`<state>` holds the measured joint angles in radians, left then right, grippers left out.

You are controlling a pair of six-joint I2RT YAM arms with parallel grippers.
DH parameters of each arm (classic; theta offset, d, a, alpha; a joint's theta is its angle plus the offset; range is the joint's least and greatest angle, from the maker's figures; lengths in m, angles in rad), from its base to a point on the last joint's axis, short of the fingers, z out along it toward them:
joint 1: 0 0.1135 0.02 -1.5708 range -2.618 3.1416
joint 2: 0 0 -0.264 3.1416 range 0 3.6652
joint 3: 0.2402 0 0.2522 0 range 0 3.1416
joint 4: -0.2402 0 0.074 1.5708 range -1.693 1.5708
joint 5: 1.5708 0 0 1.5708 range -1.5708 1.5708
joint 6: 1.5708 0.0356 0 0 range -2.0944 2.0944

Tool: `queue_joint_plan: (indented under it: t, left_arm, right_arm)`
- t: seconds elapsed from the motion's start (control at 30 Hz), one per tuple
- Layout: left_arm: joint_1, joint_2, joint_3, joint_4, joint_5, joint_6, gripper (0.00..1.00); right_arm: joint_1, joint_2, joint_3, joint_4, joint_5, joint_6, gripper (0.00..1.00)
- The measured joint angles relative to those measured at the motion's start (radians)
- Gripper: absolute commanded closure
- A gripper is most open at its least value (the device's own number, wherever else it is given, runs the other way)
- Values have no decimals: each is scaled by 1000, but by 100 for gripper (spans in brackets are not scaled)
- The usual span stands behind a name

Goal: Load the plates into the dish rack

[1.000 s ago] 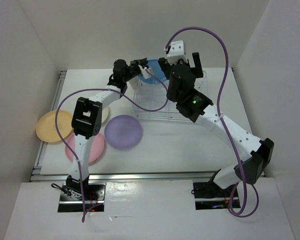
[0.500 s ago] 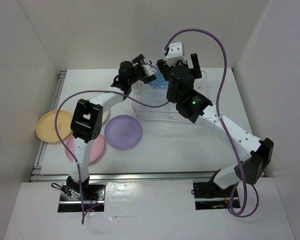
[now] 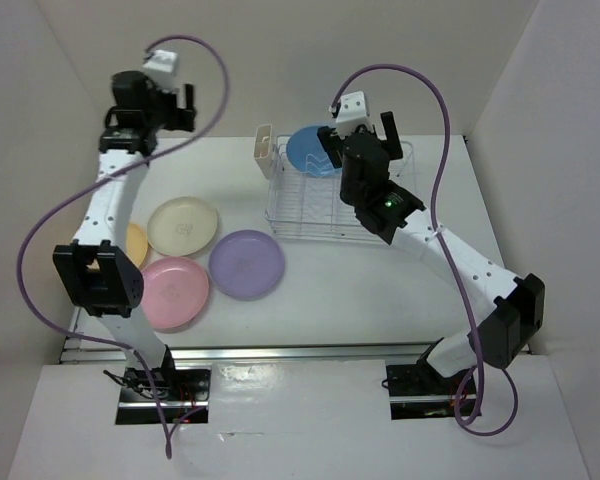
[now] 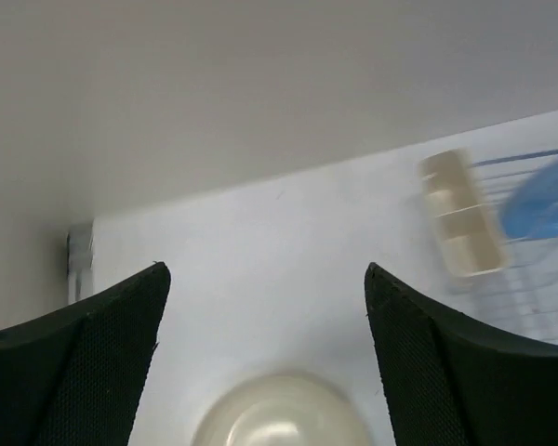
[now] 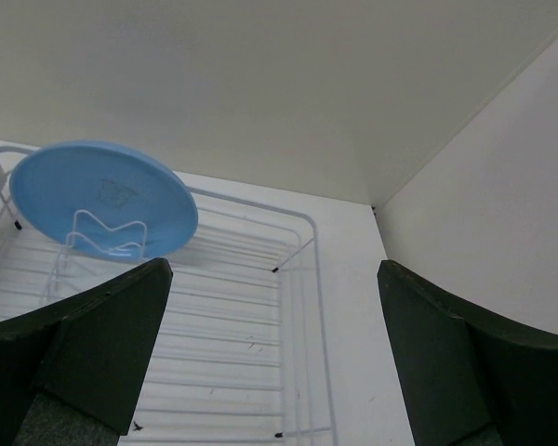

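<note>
The blue plate [image 3: 310, 150] stands on edge at the left end of the wire dish rack [image 3: 352, 222], beside its cream cutlery cup [image 3: 263, 150]. It also shows in the right wrist view [image 5: 102, 195] and, blurred, in the left wrist view [image 4: 544, 195]. The cream plate [image 3: 183, 225], purple plate [image 3: 246, 264] and pink plate [image 3: 175, 292] lie flat on the table at the left. The yellow-orange plate [image 3: 135, 240] is mostly hidden by the left arm. My left gripper [image 3: 180, 108] is open and empty, high at the back left, above the cream plate [image 4: 284, 418]. My right gripper [image 3: 358, 132] is open and empty above the rack [image 5: 307, 279].
White walls close in the table at the back, left and right. A metal rail [image 3: 80, 300] runs along the table's left edge. Purple cables loop from both arms over the workspace.
My left gripper has let go of the blue plate, which now stands in the rack. The left arm has swung far to the left and up. The right gripper has stayed over the rack.
</note>
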<state>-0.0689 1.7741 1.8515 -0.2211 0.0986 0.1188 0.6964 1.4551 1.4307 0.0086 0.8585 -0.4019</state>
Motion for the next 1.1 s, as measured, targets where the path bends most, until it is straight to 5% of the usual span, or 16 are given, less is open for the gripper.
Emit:
queue_joint_plan:
  t: [0.13,0.27,0.5,1.1]
  left_arm:
    - [280,64,-36,-196,62,-172,24]
    - [420,170,-179,-361,72,-224,29]
    - [361,237,-275,-460,74,-193,34]
    - [377,333,-132,-355,11,-72,34]
  right_arm:
    - [-11,2,-29,3,-17,0,0]
    - [-11,15,-30,-6,-34,27,0]
    - [-11,25,-30,-14,-41,47,0]
    - [-12,25,-26,-49,-63,70,0]
